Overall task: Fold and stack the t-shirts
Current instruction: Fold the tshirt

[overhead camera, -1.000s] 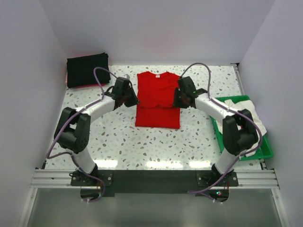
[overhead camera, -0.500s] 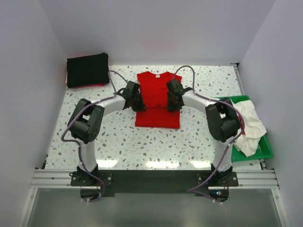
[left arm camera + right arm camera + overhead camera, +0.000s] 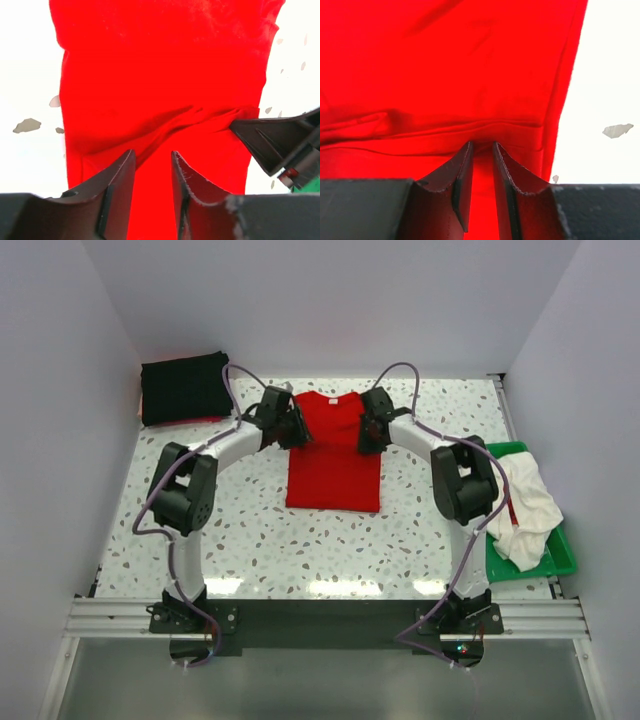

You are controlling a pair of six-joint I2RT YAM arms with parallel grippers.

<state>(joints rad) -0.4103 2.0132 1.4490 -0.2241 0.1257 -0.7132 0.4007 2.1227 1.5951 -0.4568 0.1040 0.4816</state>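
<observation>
Right claw [image 3: 482,145] grip on red t-shirt [image 3: 445,60] unclear; whitish t-shirt [image 3: 525,502] partly hidden

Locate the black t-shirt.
In the top view, the black t-shirt lies folded at the far-left corner of the table, left of the red t-shirt.

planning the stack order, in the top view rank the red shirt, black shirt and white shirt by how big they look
1. red shirt, spread flat: clearly largest.
2 and 3. black shirt, folded, and white shirt, bunched over the green tray: these look about alike, so they are not ranked.
</observation>
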